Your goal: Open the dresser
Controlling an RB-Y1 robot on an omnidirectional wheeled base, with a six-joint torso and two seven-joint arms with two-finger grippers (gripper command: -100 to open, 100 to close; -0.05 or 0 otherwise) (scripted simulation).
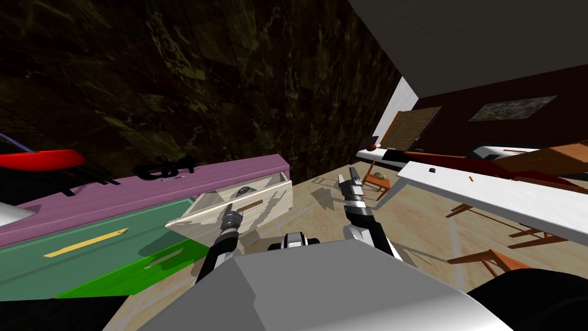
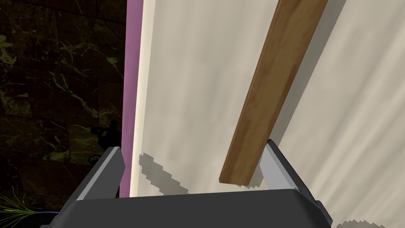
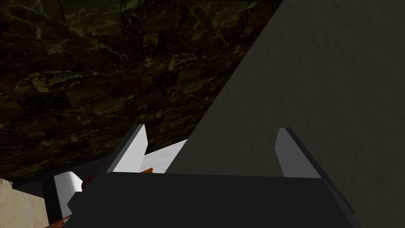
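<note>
Pretty dim in here; the dark veined wall [image 1: 172, 86] barely shows its greenish streaks; the tan floor [image 1: 419, 218] and the cream drawer front [image 2: 190, 99] catch most light; the wooden handle [image 2: 273, 91] throws a grey shadow on it, another jagged-edged one lies by the left gripper [image 2: 192, 145]; head view splays at corners.

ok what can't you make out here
Head view: inside the cream drawer, partly hidden by its front; the small dark thing in it, too small to name.
Left wrist view: the brown handle, far end cut off by the picture's edge; whether the left jaws touch it.
Head view: the black object on the purple top, too dim.
</note>
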